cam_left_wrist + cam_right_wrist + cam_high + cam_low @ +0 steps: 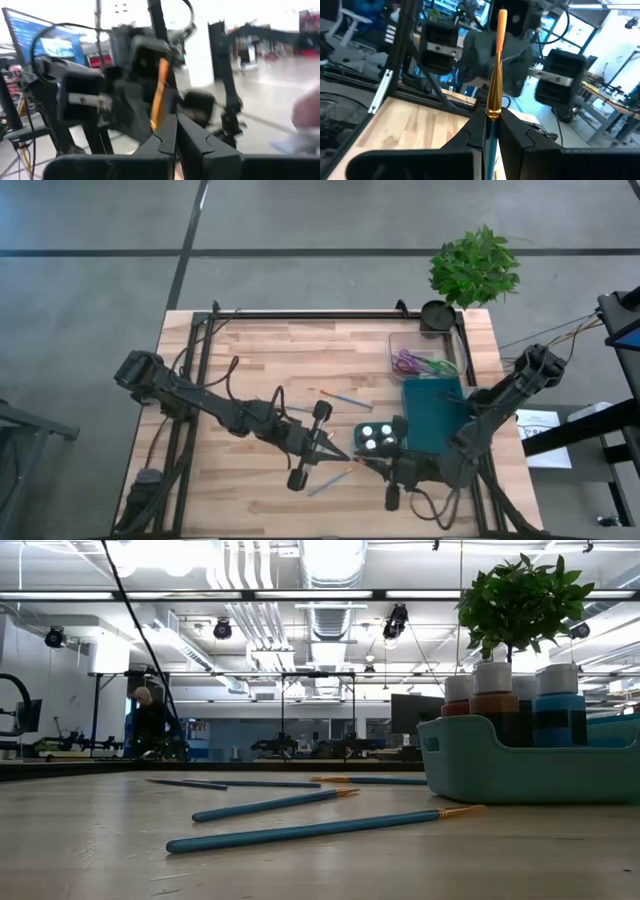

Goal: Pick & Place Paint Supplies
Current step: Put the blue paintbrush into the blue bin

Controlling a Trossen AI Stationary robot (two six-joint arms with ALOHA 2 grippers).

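Observation:
My right gripper (pixel 491 131) (pixel 362 463) is shut on a thin paintbrush (pixel 496 75) with a blue handle, a gold ferrule and an orange end. It holds the brush above the table's near middle. My left gripper (pixel 175 125) (pixel 340 450) faces it tip to tip, fingers shut. The orange end (pixel 158 92) shows just beyond them. Several blue brushes (pixel 320 828) (pixel 270 804) (pixel 330 480) (pixel 345 395) lie flat on the wood. A small teal tray (pixel 378 438) (pixel 500 765) stands on the table with paint bottles upright in it. My right gripper pinches the brush's blue handle (pixel 490 134) between its two fingers, just behind the gold ferrule (pixel 493 113). The brush runs along the fingers and sticks out past their tips, lifted clear of the table. My left gripper: the orange end passes behind one finger (pixel 162 137); whether they touch, I cannot tell.
A dark teal bin stands right of the tray. Behind it stands a clear box with purple scissors (pixel 420 362). A black cup (pixel 437 313) and a green plant (pixel 475 265) are at the far right corner. Bare wood (pixel 250 355) lies far left.

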